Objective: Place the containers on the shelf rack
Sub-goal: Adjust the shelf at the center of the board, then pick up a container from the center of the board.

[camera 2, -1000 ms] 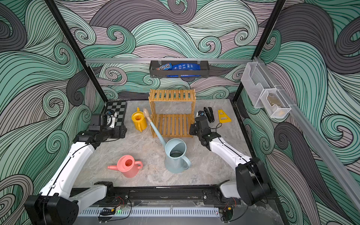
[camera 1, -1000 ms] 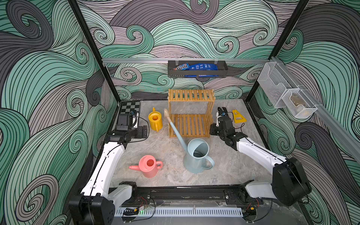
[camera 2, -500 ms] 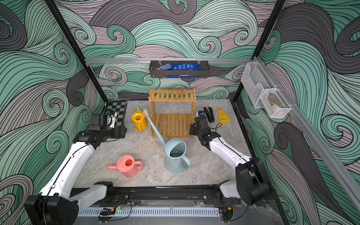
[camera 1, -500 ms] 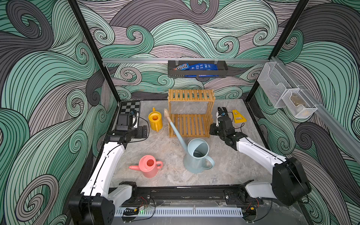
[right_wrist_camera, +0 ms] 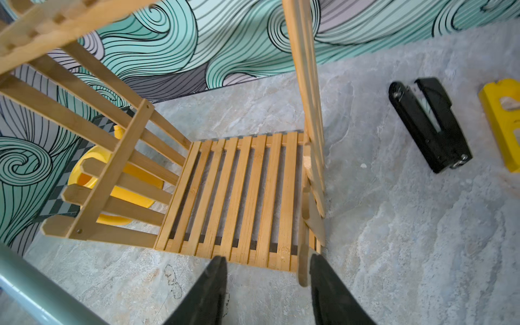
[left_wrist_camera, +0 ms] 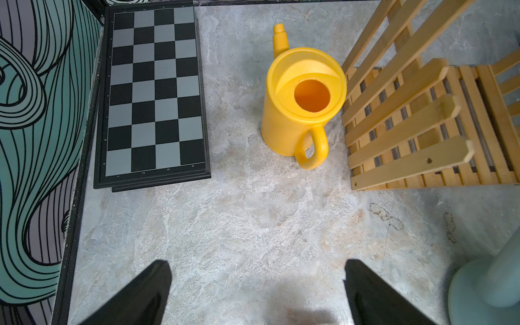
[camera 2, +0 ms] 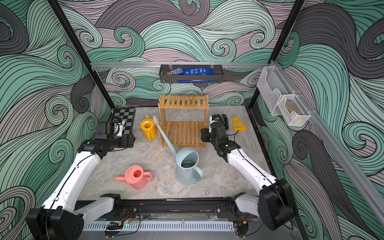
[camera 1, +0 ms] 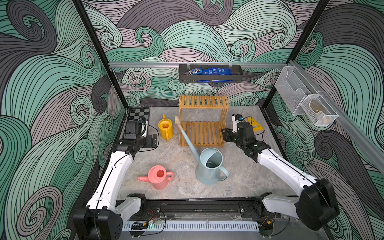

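- Where the counter [camera 1: 249, 176] meets the left wall at the back, chessboard [left_wrist_camera: 154, 90]: lies flat; the digits 1, 2, 3, 4 run along its near border, other edge marks too small to read.
- Left claw [left_wrist_camera: 257, 263]: jaws spread wide, nothing between them; it hovers over bare counter between the chessboard and the yellow can, also seen in a top view [camera 1: 154, 139].
- Pink watering can [camera 1: 159, 176]: upright on the counter near the front edge, spout pointing left, handle right, well apart from the rack.
- Yellow watering can [left_wrist_camera: 302, 101]: upright on the counter just beside the rack's left slatted side, spout toward the back wall.
- Pale blue watering can [camera 1: 209, 168]: upright on the counter in front of the rack; its long spout slants up across the rack's left front corner, beige tip [camera 1: 177, 120] level with the lower tier.
- Shelf rack [camera 1: 202, 133]: two wooden slatted tiers, standing at centre back.
- Black wall tray [camera 1: 209, 78]: holds a light blue bag marked "m&m's" [camera 1: 192, 72] and a blue bag [camera 1: 216, 71], print unreadable.
- Right claw [right_wrist_camera: 267, 260]: jaws apart at the rack's right front corner; one side-slat end stands between them, close to one finger [right_wrist_camera: 332, 292], not clamped.
- Black hinged tool [right_wrist_camera: 430, 126]: flat on the counter right of the rack.
- Yellow flat piece with cut-outs [camera 1: 256, 124]: just beyond that tool.
- White mesh baskets [camera 1: 291, 91]: hung on the right wall rail.
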Robot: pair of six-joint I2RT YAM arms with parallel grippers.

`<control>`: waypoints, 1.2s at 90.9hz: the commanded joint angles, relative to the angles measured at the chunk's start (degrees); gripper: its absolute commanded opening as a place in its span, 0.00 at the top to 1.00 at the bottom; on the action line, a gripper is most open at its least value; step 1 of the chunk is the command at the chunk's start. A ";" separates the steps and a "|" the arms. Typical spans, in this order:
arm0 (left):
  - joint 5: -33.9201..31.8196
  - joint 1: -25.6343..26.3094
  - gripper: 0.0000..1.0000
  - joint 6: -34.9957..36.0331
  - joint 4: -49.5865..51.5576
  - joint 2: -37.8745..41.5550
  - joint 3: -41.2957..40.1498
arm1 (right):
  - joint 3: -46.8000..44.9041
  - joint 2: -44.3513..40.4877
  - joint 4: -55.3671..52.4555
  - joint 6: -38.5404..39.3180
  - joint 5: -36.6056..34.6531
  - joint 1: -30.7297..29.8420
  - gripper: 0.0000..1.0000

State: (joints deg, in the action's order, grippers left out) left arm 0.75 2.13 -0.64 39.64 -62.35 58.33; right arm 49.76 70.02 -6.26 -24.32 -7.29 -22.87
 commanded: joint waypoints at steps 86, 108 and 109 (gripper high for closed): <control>9.59 -0.60 0.01 4.51 5.16 -0.30 5.20 | 7.41 -24.24 -35.46 14.47 23.90 -1.85 0.05; 10.65 -0.91 0.01 4.16 5.10 -1.31 5.39 | 9.56 -24.99 -44.72 11.42 21.75 -8.05 0.08; 10.53 -0.90 0.01 4.16 5.14 -1.34 5.44 | 9.65 -25.05 -45.02 11.10 21.68 -8.36 0.09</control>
State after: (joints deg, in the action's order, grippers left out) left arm 9.67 1.87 3.05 43.16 -62.94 61.01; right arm 57.60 45.54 -44.69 -11.07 14.17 -28.67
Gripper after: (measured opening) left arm 0.989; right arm 0.921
